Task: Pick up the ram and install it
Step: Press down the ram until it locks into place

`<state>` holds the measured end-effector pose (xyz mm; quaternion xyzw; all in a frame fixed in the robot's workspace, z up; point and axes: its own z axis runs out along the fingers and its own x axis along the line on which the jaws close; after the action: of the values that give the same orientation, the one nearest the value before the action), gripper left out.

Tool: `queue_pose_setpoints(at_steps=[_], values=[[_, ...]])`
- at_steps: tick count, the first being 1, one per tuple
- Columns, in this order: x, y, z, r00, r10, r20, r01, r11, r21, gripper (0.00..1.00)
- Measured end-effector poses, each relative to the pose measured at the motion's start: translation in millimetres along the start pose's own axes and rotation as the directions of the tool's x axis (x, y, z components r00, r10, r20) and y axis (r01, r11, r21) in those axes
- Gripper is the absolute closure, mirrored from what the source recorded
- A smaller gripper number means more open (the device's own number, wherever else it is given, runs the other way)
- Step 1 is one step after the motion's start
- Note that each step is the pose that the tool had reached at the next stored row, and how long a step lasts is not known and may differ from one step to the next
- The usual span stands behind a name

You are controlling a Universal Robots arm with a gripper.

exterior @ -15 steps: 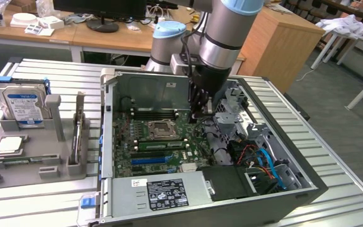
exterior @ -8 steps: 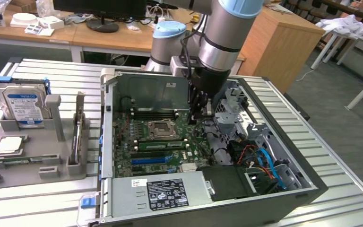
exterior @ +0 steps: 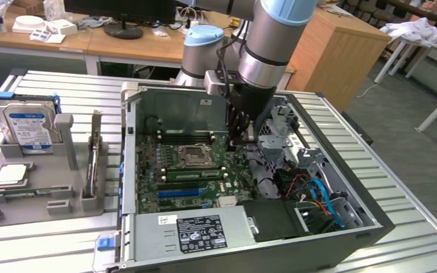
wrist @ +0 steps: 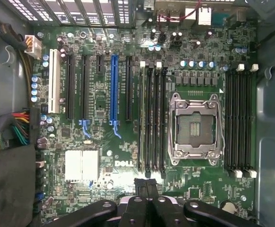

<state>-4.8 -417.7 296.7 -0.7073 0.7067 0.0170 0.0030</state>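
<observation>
At the exterior view's left, a grey plastic holder tray (exterior: 40, 200) lies on the ribbed metal table (exterior: 36, 244). A bulky silver hard drive with a blue label (exterior: 27, 122) stands upright at the tray's far end. A square silver processor chip (exterior: 12, 175) lies flat nearer the camera.

Just beside the tray stands the open black-and-grey computer case (exterior: 355, 227), its green motherboard (exterior: 154, 165) bare. A grey power supply box with a black label (exterior: 197, 232) runs along the near edge.

The long, thin green ram (exterior: 193, 174) sits on edge in a memory slot, between the metal-framed square processor socket (exterior: 194, 155) and the long blue expansion slot (exterior: 179, 193). From my wrist, the ram (wrist: 142, 118) fills the slot of that bank farthest from the socket (wrist: 195, 127).

My gripper (exterior: 236, 145) hangs inside the case, to the exterior view's right of the socket. My black fingers (wrist: 141, 189) are clenched together on nothing, their tips near one end of the ram's slot bank. Whether they touch the board I cannot tell.

Further right, blue and orange cables (exterior: 316, 190) curl inside the case.
</observation>
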Motion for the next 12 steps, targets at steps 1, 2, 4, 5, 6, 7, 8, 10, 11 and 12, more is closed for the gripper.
queue_pose_setpoints(at_steps=[1,2,4,5,6,7,8,10,11,12], values=[[0.0,0.0,0.9,1.0000,0.000,0.0000,0.000,1.0000,0.0000,0.89],[0.1,0.0,1.9,1.0000,0.000,0.0000,0.000,1.0000,0.0000,0.89],[0.1,-0.1,4.1,1.0000,0.000,0.0002,0.000,1.0000,0.0001,0.89],[0.1,-0.1,5.0,1.0000,0.000,0.0000,0.000,1.0000,0.0000,0.89],[0.2,-0.1,6.0,1.0000,0.000,0.0001,0.000,1.0000,0.0000,0.89],[0.2,-0.1,6.8,1.0000,0.000,0.0001,0.000,1.0000,0.0000,0.89],[0.2,-0.1,7.6,1.0000,0.000,0.0000,0.000,1.0000,0.0000,0.89],[0.2,-0.2,8.9,1.0000,0.000,0.0001,0.000,1.0000,0.0000,0.89],[0.2,-0.2,9.6,1.0000,0.000,0.0001,0.000,1.0000,0.0000,0.89],[0.3,-0.2,10.3,1.0000,0.000,0.0001,0.000,1.0000,0.0000,0.89]])
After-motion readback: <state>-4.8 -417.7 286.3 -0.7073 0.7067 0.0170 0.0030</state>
